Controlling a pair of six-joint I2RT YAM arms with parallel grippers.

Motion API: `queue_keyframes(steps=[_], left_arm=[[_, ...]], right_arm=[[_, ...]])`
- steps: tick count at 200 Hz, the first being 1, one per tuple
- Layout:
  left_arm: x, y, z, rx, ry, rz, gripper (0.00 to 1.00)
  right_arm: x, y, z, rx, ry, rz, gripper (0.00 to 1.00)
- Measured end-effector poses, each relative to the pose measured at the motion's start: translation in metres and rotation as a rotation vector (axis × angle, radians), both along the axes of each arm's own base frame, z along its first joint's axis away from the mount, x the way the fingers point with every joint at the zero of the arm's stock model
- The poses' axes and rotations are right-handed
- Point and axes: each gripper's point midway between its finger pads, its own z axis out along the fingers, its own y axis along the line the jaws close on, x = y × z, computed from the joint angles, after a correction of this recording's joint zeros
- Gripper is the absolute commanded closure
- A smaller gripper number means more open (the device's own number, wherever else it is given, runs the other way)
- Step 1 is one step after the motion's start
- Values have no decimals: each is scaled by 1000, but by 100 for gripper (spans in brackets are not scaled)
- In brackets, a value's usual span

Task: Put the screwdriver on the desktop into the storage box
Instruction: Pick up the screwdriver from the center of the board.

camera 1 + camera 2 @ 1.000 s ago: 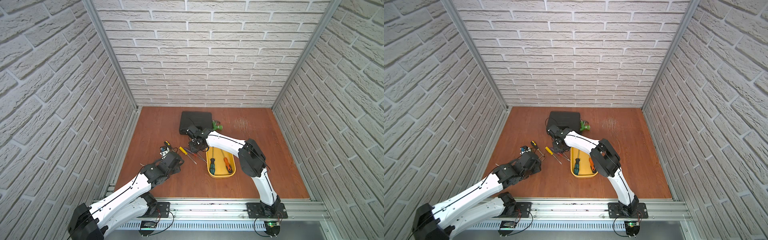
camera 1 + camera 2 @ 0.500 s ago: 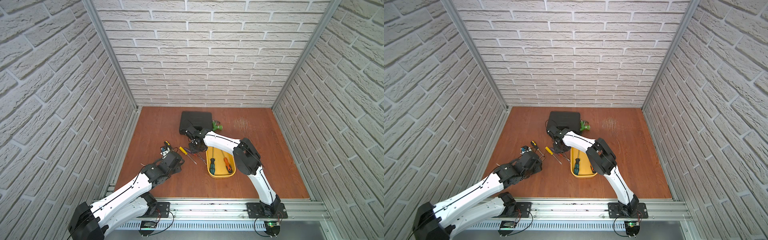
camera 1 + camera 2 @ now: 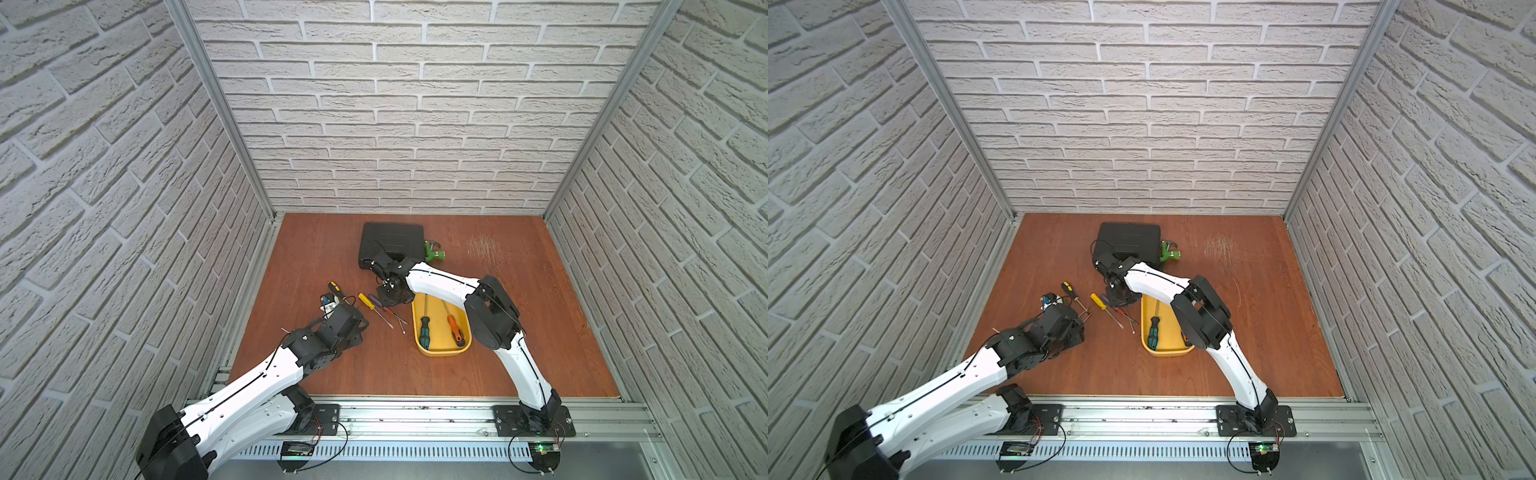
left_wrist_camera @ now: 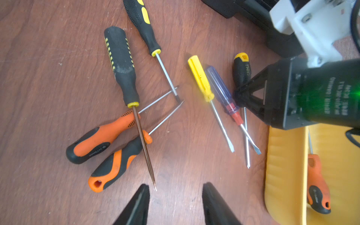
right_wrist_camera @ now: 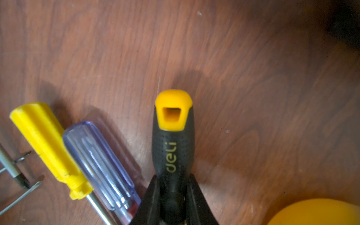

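The right jaws are closing in from a wider gap a second ago and are now pinching the black screwdriver (image 5: pixel 173 153) (at its slim neck), so a lift is becoming possible. It is lying on the table (image 3: pixel 324 257), just left of the box (image 3: pixel 442 352). The right arm (image 3: pixel 440 286) is reaching left, wrist down. The left jaws are hanging apart, empty.

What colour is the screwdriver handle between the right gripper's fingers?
The handle is black with an orange-yellow end cap, clearest in the right wrist view.
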Motion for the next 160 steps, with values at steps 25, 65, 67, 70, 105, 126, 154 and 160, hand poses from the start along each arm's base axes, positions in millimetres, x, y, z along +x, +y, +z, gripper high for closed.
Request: queue_keyframes(steps=[25, 65, 67, 70, 105, 126, 154, 160], left_arm=[[0, 0, 0, 0, 0, 0, 51], [0, 0, 0, 0, 0, 0, 51], [0, 0, 0, 0, 0, 0, 51], [0, 0, 0, 0, 0, 0, 51], [0, 0, 0, 1, 0, 0, 51], [0, 1, -1, 1, 0, 0, 51], [-3, 3, -3, 2, 0, 0, 51], [-3, 3, -3, 2, 0, 0, 51]], right_arm=[[-2, 2, 0, -4, -4, 12, 86], [-18, 16, 5, -6, -14, 55, 89], [-19, 17, 6, -6, -14, 56, 89], [-21, 18, 7, -6, -16, 60, 89], [-34, 27, 32, 8, -51, 75, 91], [-41, 29, 52, 30, -78, 77, 94], [-52, 25, 84, 68, -121, 70, 94], [-56, 23, 91, 81, -129, 67, 94]])
